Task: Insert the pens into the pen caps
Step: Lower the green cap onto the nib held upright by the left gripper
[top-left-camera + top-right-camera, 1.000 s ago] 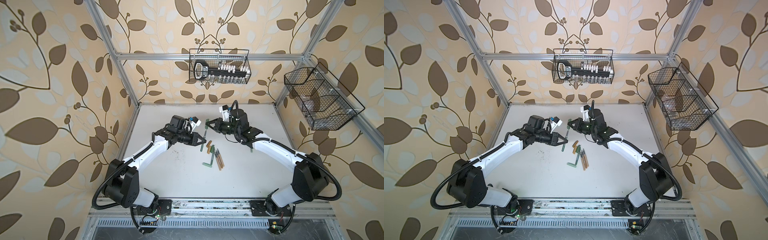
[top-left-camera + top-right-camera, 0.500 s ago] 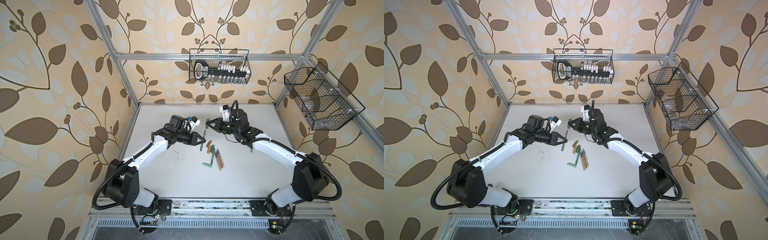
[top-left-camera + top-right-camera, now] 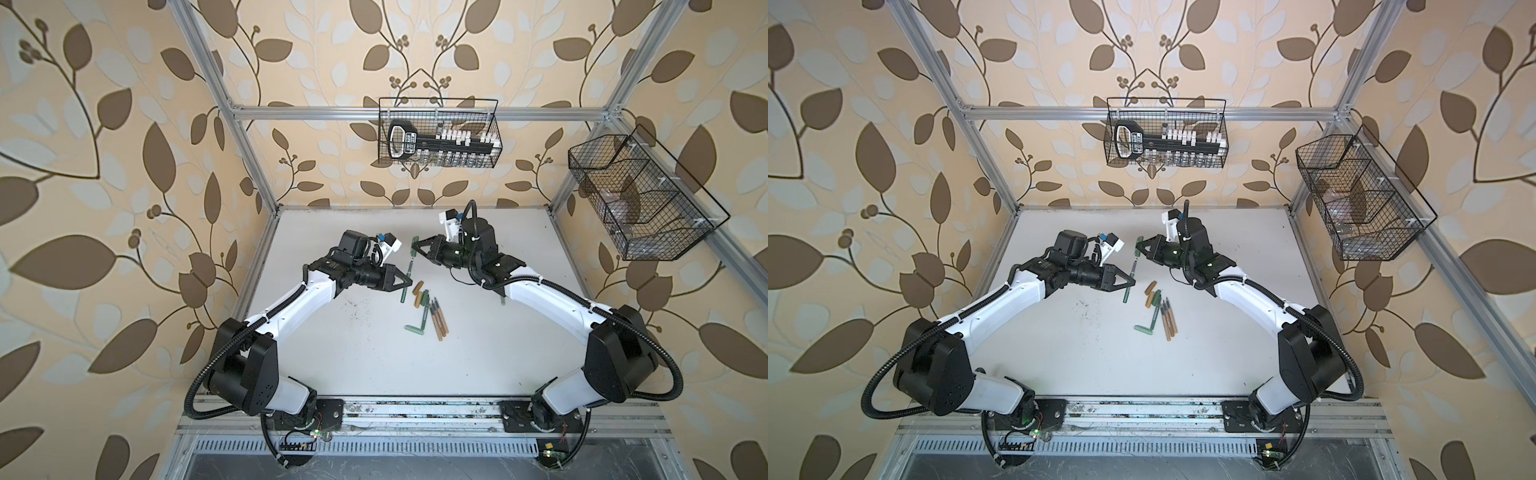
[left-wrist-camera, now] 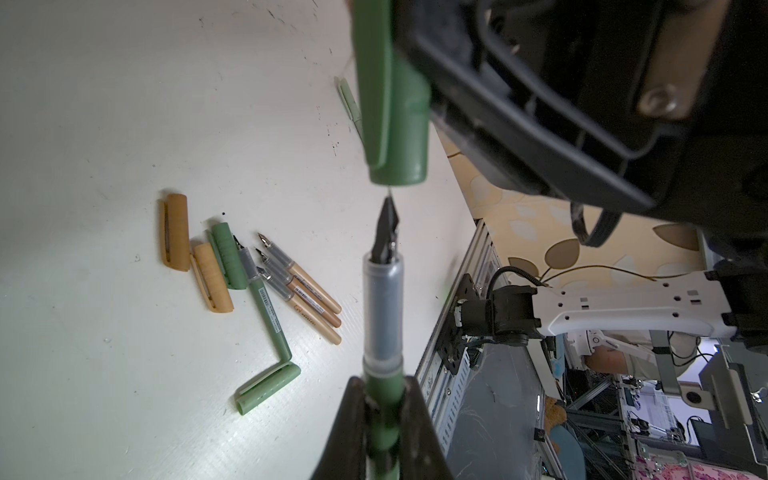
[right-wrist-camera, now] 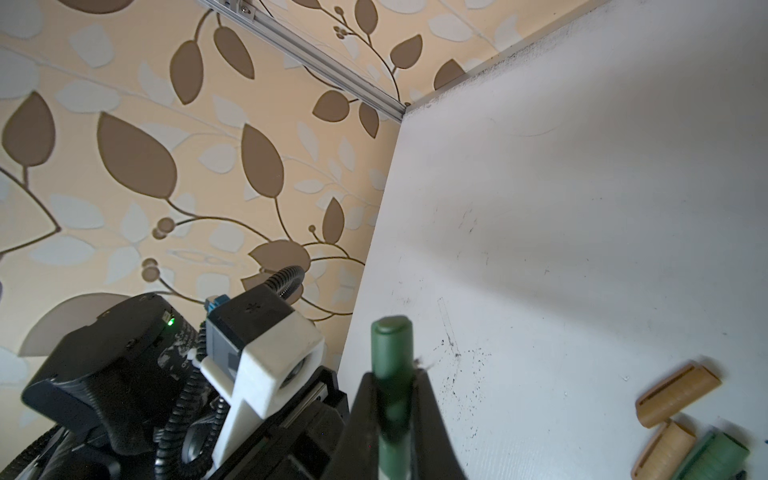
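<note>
- Two grippers face each other above the table [image 3: 332,365], their tips near one another over its far middle in both top views.
- Left gripper [image 3: 409,284] [image 4: 384,405]: jaws clamped on the green barrel of the held pen [image 3: 402,296], which is off the table.
- In the left wrist view, the held pen [image 4: 382,303] shows a clear grey grip section and a dark nib beyond the fingers [image 4: 353,415].
- Right gripper [image 3: 415,250] [image 5: 392,401]: jaws clamped on the held cap [image 3: 414,242], a dark green one, also off the table.
- In the right wrist view, the rounded closed end of the held cap [image 5: 392,345] sticks out past the fingertips.
- The nib and the held cap [image 4: 395,104] line up: the nib points at the open mouth, just short of it and not inside.
- Several loose pieces lie in a cluster on the table, nearer the camera than the grippers.
- Two tan caps [image 4: 175,232] lie side by side there, with a green cap [image 4: 227,259] just beside the second.
- Three tan pens [image 4: 309,297] lie parallel and touching, nibs bare.
- The loose green pen [image 4: 268,311] lies between the green cap and the tan pens, nib bare.
- The pale cap [image 4: 268,386] lies at that pen's tail end, angled to it like an L.
- The pale pen [image 3: 503,300] lies well apart from the cluster, partly under the right arm.
</note>
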Available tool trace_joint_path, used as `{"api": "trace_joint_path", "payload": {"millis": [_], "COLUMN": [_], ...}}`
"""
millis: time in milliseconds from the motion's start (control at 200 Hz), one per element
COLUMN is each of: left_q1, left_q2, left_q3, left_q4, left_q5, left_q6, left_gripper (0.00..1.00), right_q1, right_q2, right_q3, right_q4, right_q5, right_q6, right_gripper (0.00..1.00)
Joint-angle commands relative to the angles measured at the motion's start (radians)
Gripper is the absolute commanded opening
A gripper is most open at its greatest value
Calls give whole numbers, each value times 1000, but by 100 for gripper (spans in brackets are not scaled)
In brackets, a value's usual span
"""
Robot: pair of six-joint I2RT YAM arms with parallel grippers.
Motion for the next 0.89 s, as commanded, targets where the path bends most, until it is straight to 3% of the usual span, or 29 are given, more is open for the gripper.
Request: {"api": "trace_joint_path", "payload": {"millis": [0,890], "left_q1": [9,34], "left_q2": [-11,-21], "left_q3": [35,22], "left_q4": [27,93], "left_q5": [39,-62], "left_q6": [5,-38], "left_gripper": [0,0], "right_q1": [7,49], "right_q2": [21,34], "right_q3": [6,6], "right_q4": [24,1], "right_q5": [7,-22], "right_q6": [-11,-49], "right_gripper": [3,3]}}
